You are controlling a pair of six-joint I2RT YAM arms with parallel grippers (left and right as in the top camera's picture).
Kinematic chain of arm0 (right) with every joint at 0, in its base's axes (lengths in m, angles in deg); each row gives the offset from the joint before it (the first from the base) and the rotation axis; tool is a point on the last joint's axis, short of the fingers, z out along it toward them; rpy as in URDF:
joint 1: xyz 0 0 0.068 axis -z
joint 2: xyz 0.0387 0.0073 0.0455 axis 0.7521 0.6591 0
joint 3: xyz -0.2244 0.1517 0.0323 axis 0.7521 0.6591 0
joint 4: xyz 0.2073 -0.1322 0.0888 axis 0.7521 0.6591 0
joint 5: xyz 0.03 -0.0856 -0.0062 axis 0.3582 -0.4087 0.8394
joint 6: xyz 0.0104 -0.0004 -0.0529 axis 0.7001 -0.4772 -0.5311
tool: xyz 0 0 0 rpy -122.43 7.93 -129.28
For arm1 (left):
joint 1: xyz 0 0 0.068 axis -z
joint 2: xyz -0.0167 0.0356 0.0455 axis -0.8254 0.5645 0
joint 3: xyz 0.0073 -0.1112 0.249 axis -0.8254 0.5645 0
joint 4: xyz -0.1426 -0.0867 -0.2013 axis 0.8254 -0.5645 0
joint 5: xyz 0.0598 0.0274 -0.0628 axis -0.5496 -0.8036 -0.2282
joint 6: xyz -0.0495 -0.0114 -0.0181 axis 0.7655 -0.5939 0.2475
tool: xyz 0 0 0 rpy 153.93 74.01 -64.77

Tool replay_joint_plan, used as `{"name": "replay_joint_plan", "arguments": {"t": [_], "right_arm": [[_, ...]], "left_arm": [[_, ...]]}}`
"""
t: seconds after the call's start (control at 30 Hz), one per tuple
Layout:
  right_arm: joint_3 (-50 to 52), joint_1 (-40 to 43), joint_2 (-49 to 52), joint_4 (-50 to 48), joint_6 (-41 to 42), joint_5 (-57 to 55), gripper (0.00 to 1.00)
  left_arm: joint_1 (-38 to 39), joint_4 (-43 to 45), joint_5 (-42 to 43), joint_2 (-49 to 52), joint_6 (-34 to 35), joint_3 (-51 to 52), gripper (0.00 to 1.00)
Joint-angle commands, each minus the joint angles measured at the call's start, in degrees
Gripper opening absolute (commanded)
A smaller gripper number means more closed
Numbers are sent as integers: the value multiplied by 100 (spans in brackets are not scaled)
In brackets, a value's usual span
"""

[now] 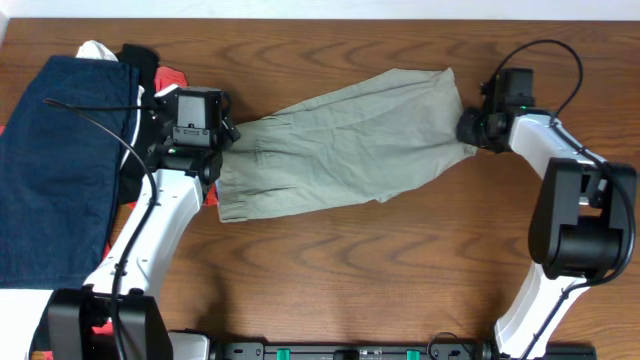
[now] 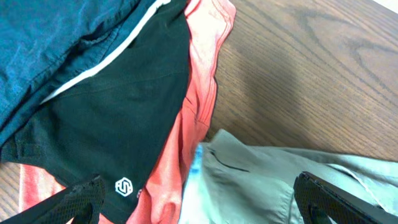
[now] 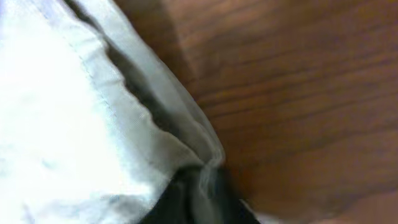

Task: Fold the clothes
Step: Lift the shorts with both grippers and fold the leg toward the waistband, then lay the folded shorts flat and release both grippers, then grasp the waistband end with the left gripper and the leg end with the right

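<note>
At 3 o'clock, right gripper [image 1: 468, 130] pinches shorts [image 1: 340, 140], apparently keeping cloth taut; left gripper [image 2: 200, 199] hovers spread over waistband [image 2: 249, 168] at 9 o'clock.

navy garment [image 1: 60, 160] spread at far left | black logo-marked garment [image 2: 118, 106] laid over orange-red garment [image 2: 202, 81] | white cloth [image 1: 95, 48] partly covered | wooden table [image 1: 380, 280]

Pale shorts [image 3: 68, 124] fill the left side, close and blurred, a stitched hem running diagonally. At the bottom edge the cloth bunches into the dark end effector [image 3: 186, 202]. Brown wood-grain bench [image 3: 298, 81] lies right.
</note>
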Motion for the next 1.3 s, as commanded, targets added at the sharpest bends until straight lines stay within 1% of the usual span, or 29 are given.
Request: {"name": "replay_joint_plan", "arguments": {"t": [0.0, 0.1, 0.23, 0.3, 0.4, 0.5, 0.53, 0.57, 0.6, 0.67, 0.73, 0.77, 0.83, 0.97, 1.07, 1.1, 1.17, 1.23, 1.27], "right_arm": [[-31, -70, -103, 66, 166, -442, 1], [-33, 151, -175, 457, 435, -439, 1], [-33, 662, -376, 1099, 697, -402, 1], [-33, 973, -557, 1440, 680, -168, 1], [-33, 1379, -898, 1825, 444, 164, 1], [-33, 1683, -1325, 2011, 184, 442, 1], [-33, 1744, -1464, 2046, 83, 564, 5], [-33, 1786, -1589, 2070, -15, 673, 11], [-33, 1803, -1690, 2087, -116, 765, 33], [-33, 1792, -1882, 2114, -264, 841, 59], [-33, 1773, -2022, 2146, -315, 837, 74], [-33, 1773, -2061, 2153, -354, 855, 76], [-33, 1773, -2114, 2173, -407, 876, 78], [-33, 1670, -2109, 2100, -1010, 1410, 78], [-31, 1460, -2035, 2070, -1058, 1241, 78], [-31, 1384, -1998, 2061, -1058, 1165, 78], [-31, 1239, -1899, 2028, -1054, 1032, 75], [-31, 1119, -1779, 1989, -1051, 861, 70], [-31, 1091, -1731, 1969, -1051, 798, 69]], "left_arm": [[2, -17, 70, 44, -114, -66, 98], [4, -46, 122, 44, -118, -66, 98], [2, -140, 481, 46, -118, -66, 98], [2, -170, 638, 46, -122, -66, 98], [4, -234, 848, 48, -155, -66, 98], [4, -249, 1344, 81, -520, -66, 98], [7, -247, 1580, 118, -688, -66, 98], [9, -238, 1751, 149, -831, -66, 98], [9, -227, 1939, 190, -1003, -66, 98], [9, -186, 2354, 293, -1425, -66, 98], [9, -166, 2706, 409, -1775, -66, 98], [9, -164, 2844, 472, -1906, -66, 98], [9, -166, 3082, 599, -2144, -66, 98], [7, -166, 3399, 896, -2557, -66, 98], [9, -164, 3425, 1073, -2765, -66, 98], [9, -164, 3508, 1119, -2946, -66, 98], [9, -166, 3696, 1202, -3276, -66, 98], [9, -162, 3842, 1296, -3421, -66, 98], [9, -160, 3869, 1327, -3447, -66, 98]]}}
